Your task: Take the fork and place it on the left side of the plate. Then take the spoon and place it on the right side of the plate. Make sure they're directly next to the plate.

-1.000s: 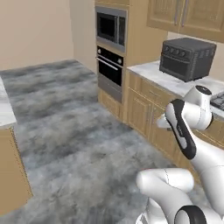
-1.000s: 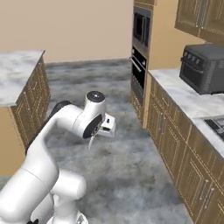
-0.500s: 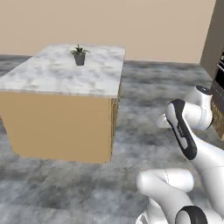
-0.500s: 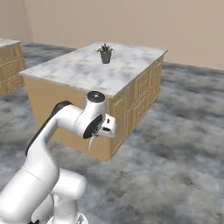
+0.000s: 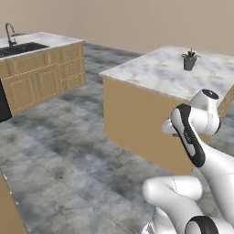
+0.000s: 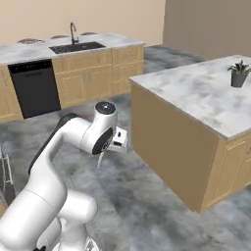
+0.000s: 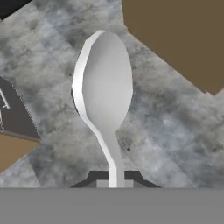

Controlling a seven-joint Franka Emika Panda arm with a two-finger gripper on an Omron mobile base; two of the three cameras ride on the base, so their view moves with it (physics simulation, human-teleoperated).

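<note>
Hand [image 7: 116, 180] clamped on spoon [image 7: 105, 87], above open floor [image 5: 68, 155], island [image 6: 196, 98] edge near

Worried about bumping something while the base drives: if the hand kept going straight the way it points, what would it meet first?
The hand, shut on the spoon, points down at the grey floor. The spoon's bowl would likely touch the floor first; the island's wooden side lies off to one side.

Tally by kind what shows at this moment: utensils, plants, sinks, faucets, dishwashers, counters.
Utensils: 1, the spoon held in the shut claw
Potted plants: 1, the potted plant on the island
Sinks: 1, the sink
Faucets: 1, the faucet
Dishwashers: 1, the dishwasher
Counters: 2, the island and the wall counter
Total: 7
</note>
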